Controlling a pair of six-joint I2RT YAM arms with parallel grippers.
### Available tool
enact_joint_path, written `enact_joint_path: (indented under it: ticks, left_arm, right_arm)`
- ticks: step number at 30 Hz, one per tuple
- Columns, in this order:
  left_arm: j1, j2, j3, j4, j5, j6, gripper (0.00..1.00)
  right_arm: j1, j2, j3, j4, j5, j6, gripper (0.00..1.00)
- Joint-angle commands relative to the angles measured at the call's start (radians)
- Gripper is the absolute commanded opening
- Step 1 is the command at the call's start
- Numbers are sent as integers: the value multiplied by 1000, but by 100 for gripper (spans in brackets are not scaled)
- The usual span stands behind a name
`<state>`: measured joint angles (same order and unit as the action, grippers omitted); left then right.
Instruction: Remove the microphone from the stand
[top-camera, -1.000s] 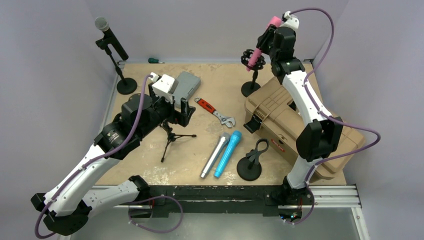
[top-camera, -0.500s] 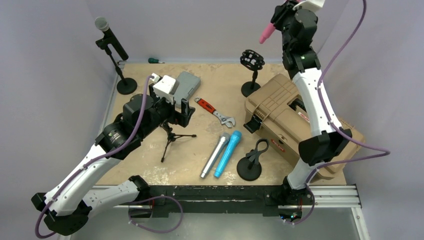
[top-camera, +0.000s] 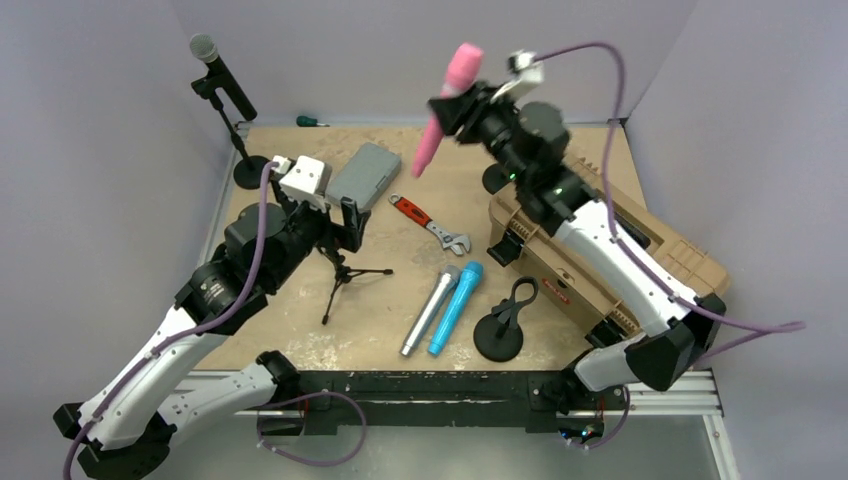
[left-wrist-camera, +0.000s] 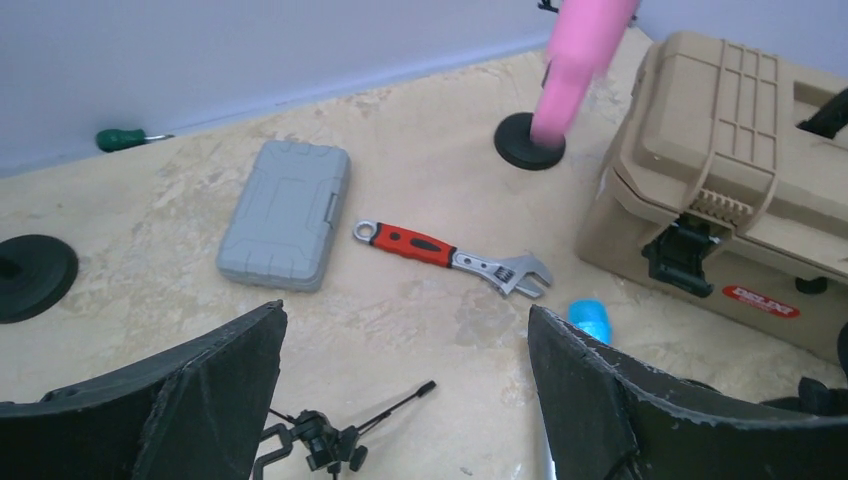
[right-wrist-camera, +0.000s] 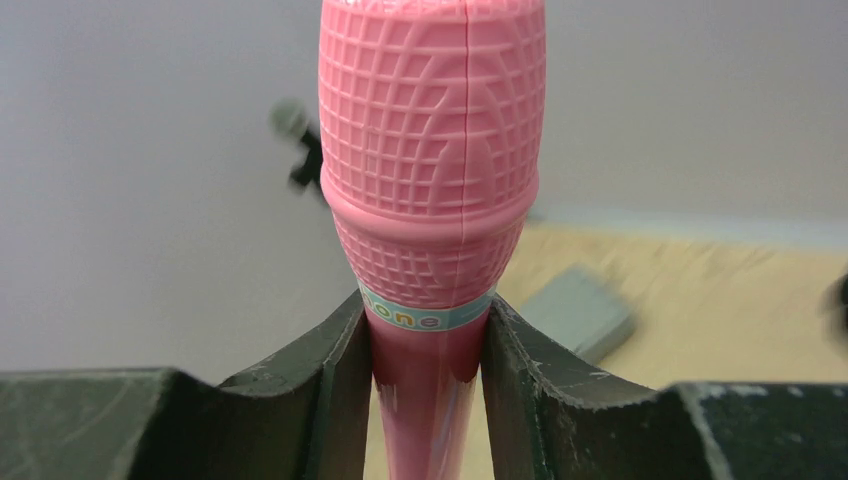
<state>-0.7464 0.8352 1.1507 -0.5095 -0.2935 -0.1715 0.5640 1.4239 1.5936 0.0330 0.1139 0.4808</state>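
Observation:
My right gripper (top-camera: 452, 105) is shut on the pink microphone (top-camera: 445, 110) just below its head and holds it in the air over the back middle of the table, head up and tilted right. In the right wrist view both fingers press the pink microphone's (right-wrist-camera: 432, 200) neck. The stand's round black base (left-wrist-camera: 515, 146) sits on the table behind the hanging handle, apart from it; its upper part is hidden. My left gripper (top-camera: 345, 222) stands open over the small black tripod (top-camera: 340, 280), with nothing between its fingers (left-wrist-camera: 215, 385).
A tan toolbox (top-camera: 600, 250) lies under the right arm. On the table are a grey case (top-camera: 365, 175), a red wrench (top-camera: 430, 225), silver (top-camera: 428, 312) and blue (top-camera: 456, 307) microphones, and a clip stand (top-camera: 500, 335). A black microphone (top-camera: 222, 75) on its stand is at the back left.
The right arm swung the pink microphone from high at the back right leftward over the table's back middle. The left arm shifted slightly left, still open.

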Motion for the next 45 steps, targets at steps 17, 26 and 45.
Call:
enact_joint_path:
  ticks: [17, 26, 45]
  left_arm:
    - [4, -103, -66, 121, -144, 4, 86]
    - [4, -105, -74, 129, -147, 3, 86]
    - [5, -107, -80, 135, -151, 1, 86]
  right_arm:
    - [366, 136, -487, -200, 78, 758, 3]
    - [393, 275, -459, -306, 108, 793, 2]
    - [430, 369, -456, -363, 126, 840, 10]
